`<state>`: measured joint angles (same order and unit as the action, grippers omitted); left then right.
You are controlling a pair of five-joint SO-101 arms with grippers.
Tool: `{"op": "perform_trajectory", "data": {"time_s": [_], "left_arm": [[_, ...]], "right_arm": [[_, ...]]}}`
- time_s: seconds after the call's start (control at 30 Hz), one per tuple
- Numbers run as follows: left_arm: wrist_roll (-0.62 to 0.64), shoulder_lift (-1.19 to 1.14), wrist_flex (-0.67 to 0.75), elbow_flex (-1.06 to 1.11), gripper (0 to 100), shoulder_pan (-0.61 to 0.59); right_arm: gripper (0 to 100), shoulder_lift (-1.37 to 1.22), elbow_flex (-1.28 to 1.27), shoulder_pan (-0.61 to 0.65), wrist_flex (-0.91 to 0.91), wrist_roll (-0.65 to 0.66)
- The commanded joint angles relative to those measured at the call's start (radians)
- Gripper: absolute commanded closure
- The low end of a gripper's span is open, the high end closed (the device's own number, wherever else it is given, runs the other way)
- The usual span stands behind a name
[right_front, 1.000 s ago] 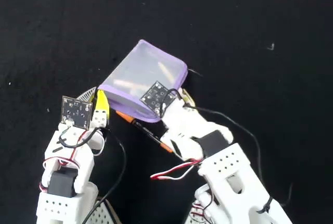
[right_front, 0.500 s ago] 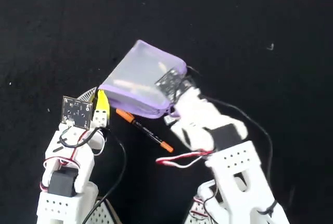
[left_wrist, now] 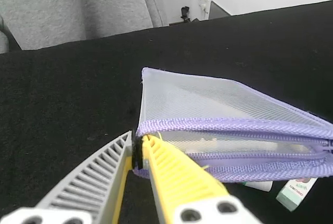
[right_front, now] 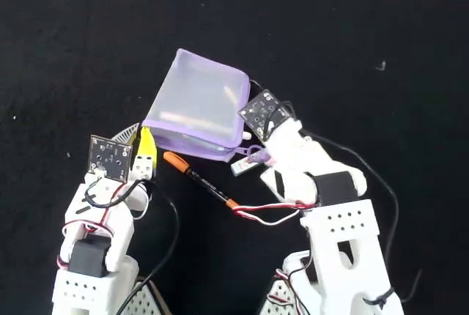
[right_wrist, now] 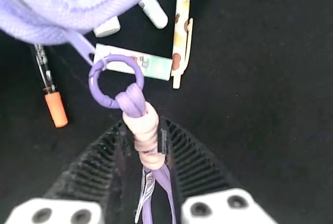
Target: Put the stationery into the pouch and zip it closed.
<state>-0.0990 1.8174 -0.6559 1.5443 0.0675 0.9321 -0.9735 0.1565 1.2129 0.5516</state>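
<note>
Item: pouch [right_front: 196,102], corner pinched tight in your left gripper [left_wrist: 136,148]. Your right gripper [right_wrist: 143,130] is clamped shut on the zip pull [right_wrist: 134,101]. Outside, beside those fingers: pen [right_front: 201,181]. Step, likely: unzipping. Next: load stationery.

The high camera, farthest off, looks steeply down on the black cloth table [right_front: 396,95]. Wrist cameras peer closely along the left gripper [left_wrist: 138,143] and right gripper [right_wrist: 141,126]. All three share the translucent purple-trimmed zip pouch [right_front: 198,102], left of centre in the high frame.

far side: bare table [right_front: 352,51], free passage.
middle: pouch [right_front: 198,110] [right_front: 255,152] blocks the way between my left gripper [right_front: 136,133] and right gripper.
near gap: orange pen [right_front: 201,182] lies across it.
</note>
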Motion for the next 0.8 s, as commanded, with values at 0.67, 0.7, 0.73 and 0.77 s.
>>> {"op": "perform_trajectory", "data": {"time_s": [0.67, 0.7, 0.73, 0.77], "left_arm": [[0.008, 0.005, 0.028, -0.019, 97, 0.130], [0.008, 0.005, 0.028, -0.016, 97, 0.140], [0.008, 0.005, 0.026, -0.016, 97, 0.150], [0.009, 0.005, 0.025, -0.016, 97, 0.157]], "right_arm": [[98.8, 0.295, 0.107, 0.229, 0.206, 0.032], [98.8, 0.295, 0.107, 0.229, 0.206, 0.032], [98.8, 0.297, 0.107, 0.229, 0.207, 0.032], [98.8, 0.297, 0.107, 0.229, 0.207, 0.032]]}}
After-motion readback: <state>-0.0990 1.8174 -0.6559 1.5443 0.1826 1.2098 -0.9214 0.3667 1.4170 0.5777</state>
